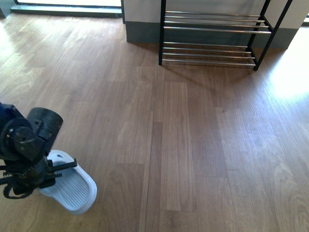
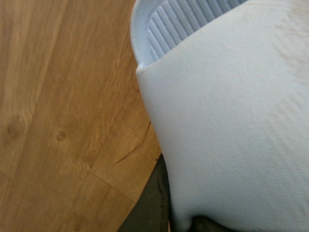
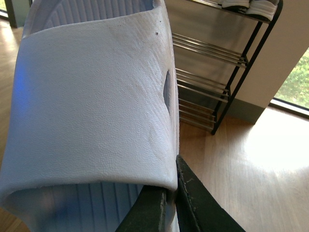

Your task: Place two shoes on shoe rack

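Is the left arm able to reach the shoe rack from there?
Probably not yet. The left arm sits low by the slipper, and the shoe rack stands far across open floor.

Wood-plank floor (image 1: 193,145), light brown. Shoe rack (image 1: 211,54) stands on it at the far side, back against the wall (image 1: 145,19). One pale slide shoe (image 1: 72,186) is held in the left gripper, near-left, ribbed footbed up, well apart from the rack.

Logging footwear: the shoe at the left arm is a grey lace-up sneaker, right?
No. The front view shows that the shoe at the left arm is a pale white ribbed slide sandal, not a grey lace-up sneaker.
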`<act>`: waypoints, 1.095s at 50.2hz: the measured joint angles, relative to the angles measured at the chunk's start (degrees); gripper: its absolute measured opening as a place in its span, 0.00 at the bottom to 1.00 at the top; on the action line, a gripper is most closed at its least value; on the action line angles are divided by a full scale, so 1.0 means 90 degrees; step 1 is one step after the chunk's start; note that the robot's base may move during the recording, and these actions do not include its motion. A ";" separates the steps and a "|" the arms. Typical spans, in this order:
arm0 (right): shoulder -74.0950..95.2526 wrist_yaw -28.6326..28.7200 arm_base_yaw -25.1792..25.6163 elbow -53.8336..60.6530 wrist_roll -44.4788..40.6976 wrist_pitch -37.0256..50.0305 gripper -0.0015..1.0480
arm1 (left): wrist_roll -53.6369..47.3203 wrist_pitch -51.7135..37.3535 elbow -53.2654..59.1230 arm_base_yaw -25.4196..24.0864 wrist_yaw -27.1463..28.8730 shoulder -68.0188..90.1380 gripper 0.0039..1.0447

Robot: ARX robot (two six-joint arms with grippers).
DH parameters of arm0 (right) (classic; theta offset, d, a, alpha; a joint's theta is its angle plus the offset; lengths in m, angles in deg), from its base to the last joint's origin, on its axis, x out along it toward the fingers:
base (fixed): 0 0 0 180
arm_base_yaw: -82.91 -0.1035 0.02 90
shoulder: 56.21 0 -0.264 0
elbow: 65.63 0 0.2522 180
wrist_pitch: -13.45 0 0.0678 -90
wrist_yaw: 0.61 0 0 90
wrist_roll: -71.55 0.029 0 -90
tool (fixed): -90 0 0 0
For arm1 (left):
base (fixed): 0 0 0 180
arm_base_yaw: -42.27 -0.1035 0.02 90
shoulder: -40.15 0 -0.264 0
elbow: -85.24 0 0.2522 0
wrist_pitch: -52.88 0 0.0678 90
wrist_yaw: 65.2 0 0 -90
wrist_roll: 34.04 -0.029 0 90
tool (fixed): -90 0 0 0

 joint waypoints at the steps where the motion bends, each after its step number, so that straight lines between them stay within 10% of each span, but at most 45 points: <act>1: 0.0002 0.0000 0.0000 0.0000 0.0000 0.0000 0.02 | -0.0209 -0.0102 0.0134 -0.0022 0.0002 -0.0175 0.02; 36: 0.0000 0.0000 0.0000 0.0000 0.0000 0.0000 0.02 | -0.3174 -0.1270 0.5221 -0.0430 0.0250 -0.9632 0.02; 55: 0.0000 -0.0002 0.0000 0.0000 0.0002 0.0000 0.02 | -0.3004 0.1600 0.6815 0.0391 0.1795 -1.5013 0.02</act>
